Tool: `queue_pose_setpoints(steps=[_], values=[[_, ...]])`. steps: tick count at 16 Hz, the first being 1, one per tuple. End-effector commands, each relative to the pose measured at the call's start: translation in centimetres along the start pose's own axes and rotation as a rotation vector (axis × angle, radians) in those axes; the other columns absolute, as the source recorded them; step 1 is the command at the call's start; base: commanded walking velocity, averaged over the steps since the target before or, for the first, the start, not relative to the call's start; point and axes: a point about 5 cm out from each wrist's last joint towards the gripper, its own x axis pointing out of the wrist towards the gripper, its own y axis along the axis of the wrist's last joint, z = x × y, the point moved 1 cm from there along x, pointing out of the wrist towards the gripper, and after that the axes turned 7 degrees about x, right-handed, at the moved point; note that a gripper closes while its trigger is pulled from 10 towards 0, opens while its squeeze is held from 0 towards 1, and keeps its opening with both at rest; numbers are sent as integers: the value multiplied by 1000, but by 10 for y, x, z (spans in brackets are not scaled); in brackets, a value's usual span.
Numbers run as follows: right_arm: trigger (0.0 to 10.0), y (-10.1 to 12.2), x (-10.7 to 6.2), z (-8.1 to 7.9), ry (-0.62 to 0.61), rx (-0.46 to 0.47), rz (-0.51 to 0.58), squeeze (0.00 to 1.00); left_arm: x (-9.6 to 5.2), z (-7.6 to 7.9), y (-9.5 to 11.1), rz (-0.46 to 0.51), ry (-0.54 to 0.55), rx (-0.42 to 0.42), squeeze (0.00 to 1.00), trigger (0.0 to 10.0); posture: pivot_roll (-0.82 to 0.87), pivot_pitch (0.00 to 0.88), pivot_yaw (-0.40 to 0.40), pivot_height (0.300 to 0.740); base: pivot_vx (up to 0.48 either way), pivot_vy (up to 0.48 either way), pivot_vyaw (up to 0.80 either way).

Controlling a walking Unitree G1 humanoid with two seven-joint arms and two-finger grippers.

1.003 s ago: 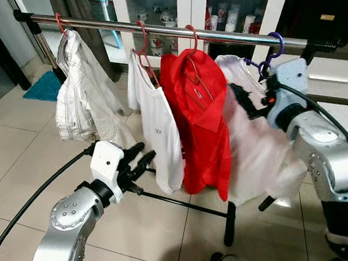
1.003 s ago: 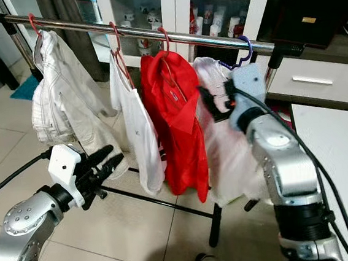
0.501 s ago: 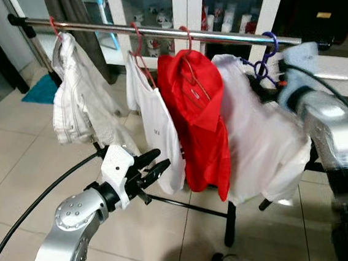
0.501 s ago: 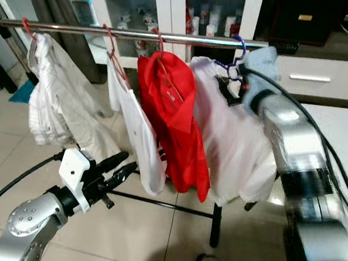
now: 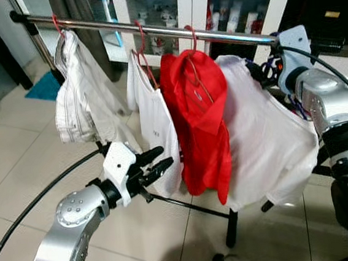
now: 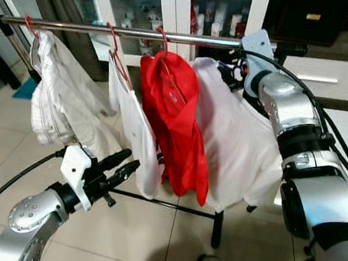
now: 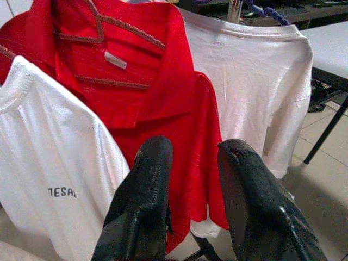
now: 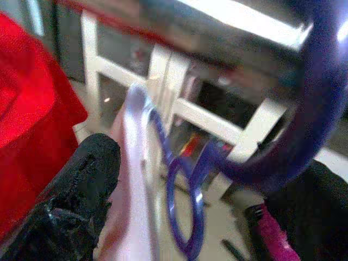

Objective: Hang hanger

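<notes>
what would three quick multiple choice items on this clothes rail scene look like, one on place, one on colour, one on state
1. Where does the red shirt hang?
A. between two white garments
B. at the rail's far left end
C. on the floor

2. What colour is the hanger at the right gripper?
A. green
B. purple
C. yellow

3. How are the left gripper fingers?
A. shut on a sleeve
B. shut on the rail
C. apart, holding nothing

Answers: 1 A, white tops flank it on the rail. 2 B, the right wrist view shows a purple hook. 3 C, cloth shows through the gap.
</notes>
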Motion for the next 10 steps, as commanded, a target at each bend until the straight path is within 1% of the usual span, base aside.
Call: queue_pose_setpoints(steps=[1, 2, 3, 4, 5, 6, 10], values=[[10000, 2, -1, 1, 24, 22, -9, 0, 0, 2, 2, 4, -18, 4, 0, 10000, -46, 90, 33, 740, 0, 0, 0], [10000, -3, 0, 1, 29, 19, -31, 0, 1, 2, 2, 4, -21, 4, 0, 10000, -46, 90, 33, 740, 0, 0, 0], [10000, -7, 0, 4, 16, 35, -44, 0, 1, 2, 2, 4, -26, 3, 0, 10000, -46, 92, 37, 740, 0, 0, 0], [5137, -7, -1, 7, 13, 67, -40, 0, 1, 2, 2, 4, -31, 3, 0, 10000, -46, 91, 38, 740, 0, 0, 0], [3922, -6, -1, 9, 16, 87, -34, 0, 1, 2, 2, 3, -34, 3, 0, 10000, -45, 90, 39, 740, 0, 0, 0], [0, -7, -2, 9, 27, 108, -33, 0, 2, 2, 3, 5, -40, 3, 0, 10000, -44, 90, 40, 740, 0, 0, 0], [0, -15, 0, 6, 61, 148, -57, 0, 4, 2, 14, 75, -48, 17, 0, 10000, -40, 87, 41, 740, 0, 0, 0]])
